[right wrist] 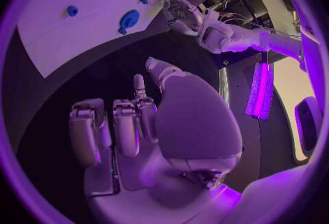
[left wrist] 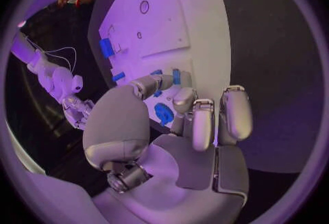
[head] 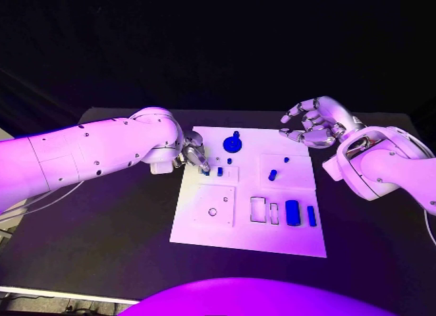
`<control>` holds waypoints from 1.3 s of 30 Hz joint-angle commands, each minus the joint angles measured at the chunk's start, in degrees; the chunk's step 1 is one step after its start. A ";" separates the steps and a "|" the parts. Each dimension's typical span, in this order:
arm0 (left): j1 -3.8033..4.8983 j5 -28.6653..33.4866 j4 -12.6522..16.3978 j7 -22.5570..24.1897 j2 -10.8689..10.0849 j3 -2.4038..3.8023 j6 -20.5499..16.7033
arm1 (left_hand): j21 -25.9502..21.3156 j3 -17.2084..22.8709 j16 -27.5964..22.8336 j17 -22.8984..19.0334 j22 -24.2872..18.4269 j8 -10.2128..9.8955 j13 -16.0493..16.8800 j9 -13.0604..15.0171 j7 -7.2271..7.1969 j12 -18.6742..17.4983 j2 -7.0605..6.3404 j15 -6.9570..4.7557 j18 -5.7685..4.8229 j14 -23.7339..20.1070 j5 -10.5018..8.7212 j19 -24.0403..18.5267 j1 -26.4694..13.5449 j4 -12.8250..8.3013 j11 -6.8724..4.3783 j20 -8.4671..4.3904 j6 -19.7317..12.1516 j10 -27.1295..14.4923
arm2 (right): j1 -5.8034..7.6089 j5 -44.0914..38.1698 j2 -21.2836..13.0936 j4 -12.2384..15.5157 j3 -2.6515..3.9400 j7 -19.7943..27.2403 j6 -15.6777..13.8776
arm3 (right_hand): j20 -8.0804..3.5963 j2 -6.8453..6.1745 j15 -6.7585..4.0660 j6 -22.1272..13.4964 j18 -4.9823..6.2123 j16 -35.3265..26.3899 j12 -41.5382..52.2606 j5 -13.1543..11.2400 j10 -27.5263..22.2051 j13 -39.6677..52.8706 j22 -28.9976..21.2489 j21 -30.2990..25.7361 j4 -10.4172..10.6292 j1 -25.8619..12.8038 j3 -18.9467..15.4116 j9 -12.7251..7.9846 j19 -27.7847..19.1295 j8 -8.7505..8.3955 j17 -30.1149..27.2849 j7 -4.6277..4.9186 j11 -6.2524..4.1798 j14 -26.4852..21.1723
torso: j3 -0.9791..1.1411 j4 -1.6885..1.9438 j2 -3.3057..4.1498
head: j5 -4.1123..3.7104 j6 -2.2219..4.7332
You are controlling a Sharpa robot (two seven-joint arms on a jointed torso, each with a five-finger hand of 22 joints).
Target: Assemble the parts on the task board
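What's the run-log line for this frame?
left hand: at small blue part, grip unclear | right hand: raised, empty | task board: unfinished

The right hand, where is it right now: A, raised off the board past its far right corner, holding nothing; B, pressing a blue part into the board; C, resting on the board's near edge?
A: the right hand hovers beyond the task board, fingers curled and empty.

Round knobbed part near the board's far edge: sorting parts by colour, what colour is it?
Blue. The round knobbed part shows best in the head view, on the white task board.
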 commanded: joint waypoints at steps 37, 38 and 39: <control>-0.03 0.78 -0.91 -0.60 1.25 -0.05 3.07 | 0.12 7.75 0.21 15.08 -0.01 1.27 2.55 0.09 -2.55 1.50 2.24 -0.47 -0.97 5.96 -1.01 0.15 -2.19 -9.22 -0.52 -0.34 2.79 2.21 | -0.06 -0.35 -0.12 0.11 0.02 0.36 0.60 | 0.29 -0.07 0.35 -0.52 -0.36 -0.04 0.13 0.31 1.42 10.31 15.02 0.11 0.29 0.52 0.13 0.09 5.95 0.26 14.30 0.11 0.48 5.79 | 0.03 -0.02 -0.02 | -0.09 -0.03; -0.03 0.80 -0.98 -0.60 1.28 -0.05 3.00 | 0.12 7.74 0.21 15.08 0.00 1.27 2.55 0.09 -2.55 1.49 2.26 -0.47 -0.97 5.96 -1.02 0.16 -2.20 -9.21 -0.52 -0.35 2.79 2.21 | -0.06 -0.35 -0.12 0.11 0.02 0.36 0.61 | 0.29 -0.07 0.35 -0.52 -0.36 -0.04 0.13 0.31 1.42 10.31 15.02 0.11 0.29 0.52 0.13 0.09 5.95 0.26 14.30 0.11 0.48 5.79 | 0.04 -0.03 -0.02 | -0.09 -0.04; -0.03 0.82 -1.04 -0.60 1.30 -0.05 2.96 | 0.13 7.68 0.21 15.08 0.03 1.28 2.54 0.08 -2.56 1.48 2.34 -0.48 -0.98 5.96 -1.06 0.18 -2.23 -9.16 -0.53 -0.35 2.79 2.21 | -0.06 -0.35 -0.13 0.12 0.02 0.36 0.61 | 0.29 -0.07 0.35 -0.52 -0.36 -0.04 0.13 0.31 1.42 10.31 15.02 0.11 0.29 0.52 0.13 0.09 5.95 0.26 14.30 0.11 0.48 5.79 | 0.04 -0.03 -0.02 | -0.09 -0.03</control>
